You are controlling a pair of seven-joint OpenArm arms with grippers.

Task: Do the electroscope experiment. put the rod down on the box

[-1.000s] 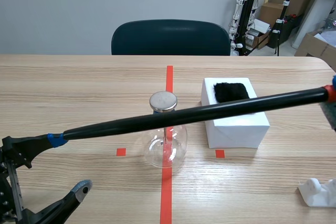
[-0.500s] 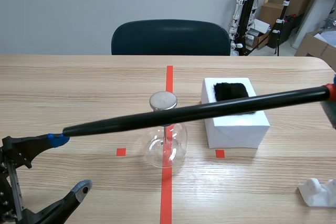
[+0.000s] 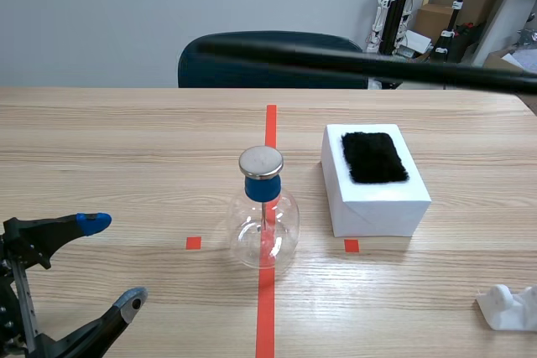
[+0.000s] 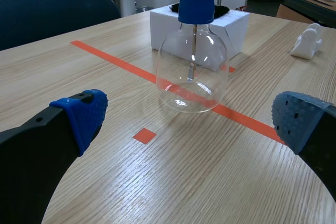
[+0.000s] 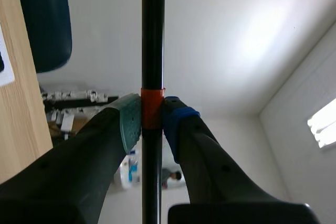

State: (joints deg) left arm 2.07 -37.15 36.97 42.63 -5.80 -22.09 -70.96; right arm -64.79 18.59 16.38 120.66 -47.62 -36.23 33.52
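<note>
Scene view shows the rod [image 3: 352, 62], pinched by the right gripper [image 5: 152, 120], swung up clear of the flask [image 3: 265, 236], leaving it still to be lowered onto the box [image 3: 382, 203].

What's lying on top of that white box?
A black fuzzy pad lies on the white box, white showing around it. The black rod hangs in the air, not on the box. What lies under the pad or inside the box is hidden.
</note>
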